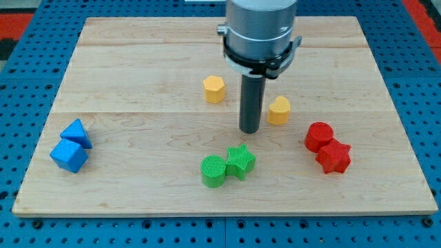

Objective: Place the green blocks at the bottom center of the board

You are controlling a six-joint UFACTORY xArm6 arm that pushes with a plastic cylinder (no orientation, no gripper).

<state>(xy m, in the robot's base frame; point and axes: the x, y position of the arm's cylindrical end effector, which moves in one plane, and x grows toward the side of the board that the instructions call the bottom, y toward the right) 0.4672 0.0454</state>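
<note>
There is no pincer here to be wide or narrow: the arm ends in a bare rod, and my tip (250, 130) holds nothing. It stands at about twelve o'clock of the two green blocks, near but apart from them. The green cylinder (213, 171) and green star (240, 162) touch each other and already lie near the bottom centre of the board (138, 62). The risk, as I judge it, is a careless push: driving down from twelve could split the pair or send them off the bottom edge. The yellow block (279, 111) just beside my tip at three o'clock could be knocked too
</note>
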